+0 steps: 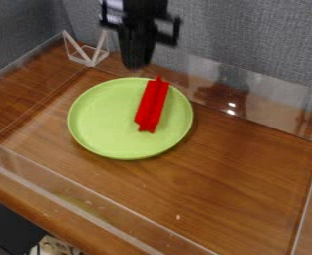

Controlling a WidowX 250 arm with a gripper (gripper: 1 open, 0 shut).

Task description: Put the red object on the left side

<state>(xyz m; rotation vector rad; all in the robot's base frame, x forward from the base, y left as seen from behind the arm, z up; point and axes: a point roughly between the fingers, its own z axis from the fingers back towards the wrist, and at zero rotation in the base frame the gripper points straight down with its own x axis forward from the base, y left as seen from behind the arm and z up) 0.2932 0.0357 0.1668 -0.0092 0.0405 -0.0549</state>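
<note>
The red object (152, 103), a short bright red bar, lies on the round lime-green plate (99, 125), right of the plate's middle and pointing away from the camera. My gripper (140, 62) hangs above the plate's far rim, just behind the bar's far end. Its dark fingers are pressed together and shut, with nothing red showing between them. The left side (39, 85) is bare glossy brown tabletop between the plate and the clear left wall.
Clear plastic walls (65, 204) fence the wooden table on all sides. A small white wire-frame object (85, 46) stands in the back left corner. A grey fabric backdrop rises behind the table.
</note>
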